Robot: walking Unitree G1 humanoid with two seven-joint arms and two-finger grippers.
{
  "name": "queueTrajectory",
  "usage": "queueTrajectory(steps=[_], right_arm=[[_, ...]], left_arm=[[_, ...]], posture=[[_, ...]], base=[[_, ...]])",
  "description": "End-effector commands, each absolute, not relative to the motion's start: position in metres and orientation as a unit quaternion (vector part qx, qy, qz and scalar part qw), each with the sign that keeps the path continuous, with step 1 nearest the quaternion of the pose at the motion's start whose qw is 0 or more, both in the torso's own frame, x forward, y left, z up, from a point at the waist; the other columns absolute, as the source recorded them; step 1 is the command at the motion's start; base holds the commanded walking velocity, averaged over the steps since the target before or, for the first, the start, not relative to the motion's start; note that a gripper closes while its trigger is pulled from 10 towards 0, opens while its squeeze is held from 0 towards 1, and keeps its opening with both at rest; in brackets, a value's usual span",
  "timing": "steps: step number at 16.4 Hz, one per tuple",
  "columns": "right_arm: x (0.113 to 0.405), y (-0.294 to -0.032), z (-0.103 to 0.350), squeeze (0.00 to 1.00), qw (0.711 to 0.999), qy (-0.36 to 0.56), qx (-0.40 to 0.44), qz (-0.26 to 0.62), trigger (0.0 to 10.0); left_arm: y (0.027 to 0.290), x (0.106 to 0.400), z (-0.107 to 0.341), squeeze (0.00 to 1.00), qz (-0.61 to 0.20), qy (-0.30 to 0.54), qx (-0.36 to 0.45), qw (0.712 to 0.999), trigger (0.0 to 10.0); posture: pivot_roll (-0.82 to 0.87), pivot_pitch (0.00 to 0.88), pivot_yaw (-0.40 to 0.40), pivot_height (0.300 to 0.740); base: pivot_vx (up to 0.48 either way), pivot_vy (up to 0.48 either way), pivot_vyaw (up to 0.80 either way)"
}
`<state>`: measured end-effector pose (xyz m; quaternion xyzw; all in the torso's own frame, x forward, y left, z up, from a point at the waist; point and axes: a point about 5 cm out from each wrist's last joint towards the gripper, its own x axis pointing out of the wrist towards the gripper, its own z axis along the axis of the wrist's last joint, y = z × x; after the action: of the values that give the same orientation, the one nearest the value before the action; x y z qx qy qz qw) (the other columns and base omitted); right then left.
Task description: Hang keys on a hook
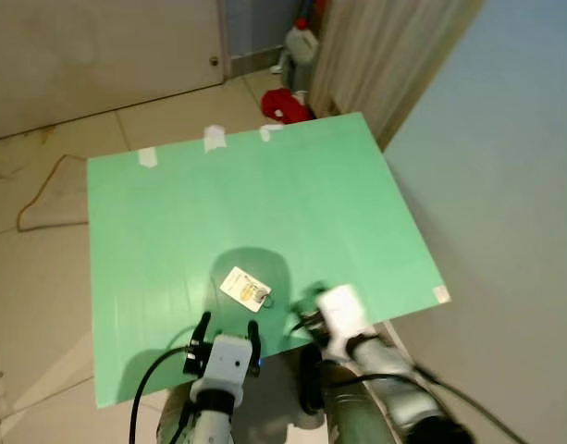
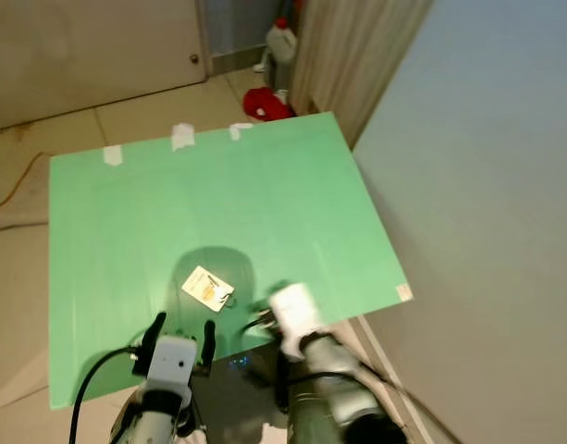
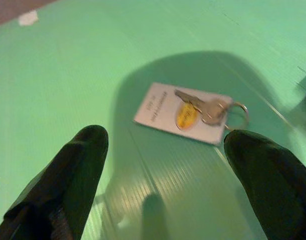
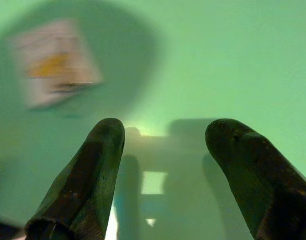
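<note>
Both arms reach fwd over near edge of green sheet [image 1: 172, 222]: left gripper [image 1: 228, 331] w/ fingers spread wide, empty; right gripper [image 4: 162, 145] blurred alongside, also apart, empty. Keys [image 1: 245, 289] on white tag lie flat just beyond left fingertips [image 3: 88, 145].

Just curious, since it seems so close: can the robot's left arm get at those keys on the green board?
Probably yes. The left gripper is open just short of the keys, with bare green board between them.
</note>
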<state>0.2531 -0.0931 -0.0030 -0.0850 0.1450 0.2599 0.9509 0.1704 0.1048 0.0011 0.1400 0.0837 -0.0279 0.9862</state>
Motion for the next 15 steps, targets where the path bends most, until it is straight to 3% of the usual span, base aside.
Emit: queueTrajectory(steps=[1,3,7,9,12,15], right_arm=[[0.25,-0.101,-0.005,0.0,0.956,0.145,-0.093,0.237,10.0],[0.259,-0.134,0.007,0.0,0.972,0.122,-0.106,0.173,10.0],[0.249,-0.176,0.022,0.0,0.977,0.104,-0.117,0.145,10.0],[0.24,-0.183,0.029,0.0,0.978,0.101,-0.113,0.14,10.0],[0.22,-0.166,0.039,0.0,0.975,0.106,-0.074,0.183,10.0],[0.214,-0.17,0.05,0.0,0.976,0.11,-0.062,0.178,10.0]], left_arm=[[0.103,0.16,-0.008,0.0,-0.039,0.111,0.137,0.983,10.0],[0.103,0.166,-0.012,0.0,-0.052,0.12,0.138,0.982,10.0],[0.115,0.193,-0.02,0.0,-0.066,0.14,0.157,0.975,10.0],[0.12,0.203,-0.022,0.0,-0.065,0.147,0.159,0.974,10.0],[0.129,0.215,-0.025,0.0,-0.057,0.153,0.156,0.974,10.0],[0.128,0.22,-0.028,0.0,-0.076,0.158,0.164,0.971,10.0]], posture=[[-0.06,0.314,-0.091,0.74],[-0.07,0.306,-0.09,0.74],[-0.15,0.311,-0.096,0.74],[-0.18,0.315,-0.094,0.74],[-0.21,0.308,-0.08,0.74],[-0.25,0.32,-0.079,0.74]], base=[[0.0,0.0,0.0],[0.0,0.0,0.0],[0.0,0.0,0.0],[0.0,0.0,0.0],[0.0,0.0,0.0],[0.0,0.0,0.0]])
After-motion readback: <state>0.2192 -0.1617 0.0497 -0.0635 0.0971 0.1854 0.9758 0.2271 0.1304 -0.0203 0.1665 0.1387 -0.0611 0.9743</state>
